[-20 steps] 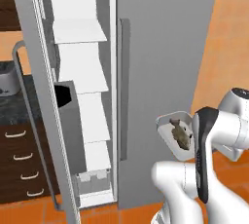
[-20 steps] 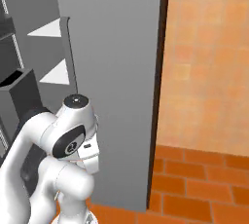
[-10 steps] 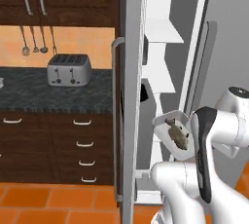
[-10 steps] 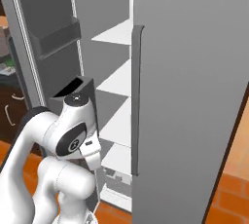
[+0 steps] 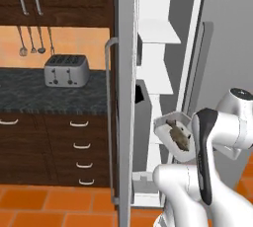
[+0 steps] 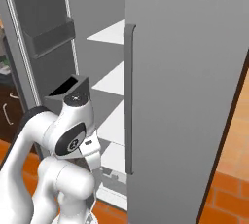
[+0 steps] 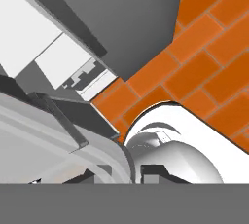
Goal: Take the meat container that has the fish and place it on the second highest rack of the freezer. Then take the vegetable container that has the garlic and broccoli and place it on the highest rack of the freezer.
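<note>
The meat container [image 5: 170, 133] is a white tray, tilted, held in the air beside my forearm in front of the open freezer [image 5: 160, 63]. The small dark fish [image 5: 179, 135] lies in it. My gripper [image 7: 122, 172] is shut on the tray, whose pale rim [image 7: 68, 133] crosses the hand view. The arm hides the fingers in the base views. The highest rack [image 6: 110, 31] and the second highest rack [image 6: 110, 79] are flat white shelves above the tray's level. The vegetable container with the broccoli is partly in view on the counter, at the left edge of the right base view.
The freezer door [image 5: 126, 97] stands open, edge-on, left of the tray, with a dark door bin [image 6: 48, 38]. The closed grey fridge door [image 6: 185, 72] with its long handle [image 6: 129, 96] is on the right. A toaster [image 5: 66, 70] sits on the dark counter. Orange tile floor lies below.
The whole picture has shifted as the base moved, and the open freezer now lies ahead. The tray with the fish has stayed in the same place against the arm.
</note>
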Available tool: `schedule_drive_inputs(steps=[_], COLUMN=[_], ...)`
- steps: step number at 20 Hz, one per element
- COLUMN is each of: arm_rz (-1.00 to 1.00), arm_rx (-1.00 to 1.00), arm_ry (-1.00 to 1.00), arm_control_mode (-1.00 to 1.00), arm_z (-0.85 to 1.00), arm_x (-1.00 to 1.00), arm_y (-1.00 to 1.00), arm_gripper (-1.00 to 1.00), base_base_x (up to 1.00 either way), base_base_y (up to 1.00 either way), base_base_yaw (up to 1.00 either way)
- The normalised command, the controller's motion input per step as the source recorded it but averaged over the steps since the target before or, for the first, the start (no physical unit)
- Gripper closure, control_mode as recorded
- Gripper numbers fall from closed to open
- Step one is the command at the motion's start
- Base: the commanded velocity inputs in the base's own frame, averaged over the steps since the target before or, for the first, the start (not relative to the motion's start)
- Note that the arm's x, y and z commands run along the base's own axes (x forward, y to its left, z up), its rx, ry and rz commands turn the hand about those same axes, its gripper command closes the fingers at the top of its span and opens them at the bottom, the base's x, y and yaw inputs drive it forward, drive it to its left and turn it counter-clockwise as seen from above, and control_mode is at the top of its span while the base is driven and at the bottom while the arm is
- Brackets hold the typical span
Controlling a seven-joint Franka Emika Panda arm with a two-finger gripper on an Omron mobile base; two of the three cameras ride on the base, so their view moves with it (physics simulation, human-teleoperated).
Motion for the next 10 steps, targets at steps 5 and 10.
schedule_drive_inputs(steps=[5, 10], arm_rz=[0.0, 0.0], arm_rx=[0.0, 0.0], arm_ry=[0.0, 0.0], arm_control_mode=[1.0, 1.0], arm_z=[0.0, 0.0], arm_x=[0.0, 0.0], arm_y=[0.0, 0.0], arm_gripper=[1.0, 1.0], base_base_x=[0.16, 0.35], base_base_y=[-0.38, 0.1], base_base_yaw=[0.01, 0.02])
